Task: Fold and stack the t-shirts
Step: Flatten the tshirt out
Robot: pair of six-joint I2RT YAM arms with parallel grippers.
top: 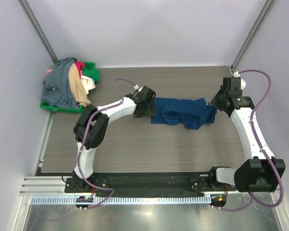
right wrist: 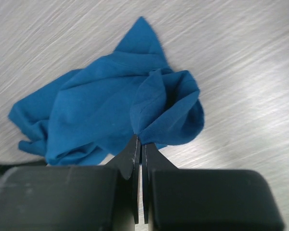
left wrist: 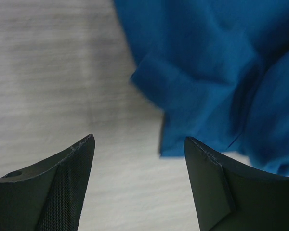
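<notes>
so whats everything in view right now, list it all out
blue t-shirt: one, dark blue, crumpled and stretched sideways on the middle of the table
pile of t-shirts: several, exact count unclear, slate-grey, tan, white, pink and green showing, heaped on the tray at the far left corner
tray: one, green, far left of the table under the pile
table: one, grey wood-grain, under everything
left gripper: one, black, open, at the left end of the blue t-shirt, nothing between its fingers
right gripper: one, black, shut on a fold at the right end of the blue t-shirt
</notes>
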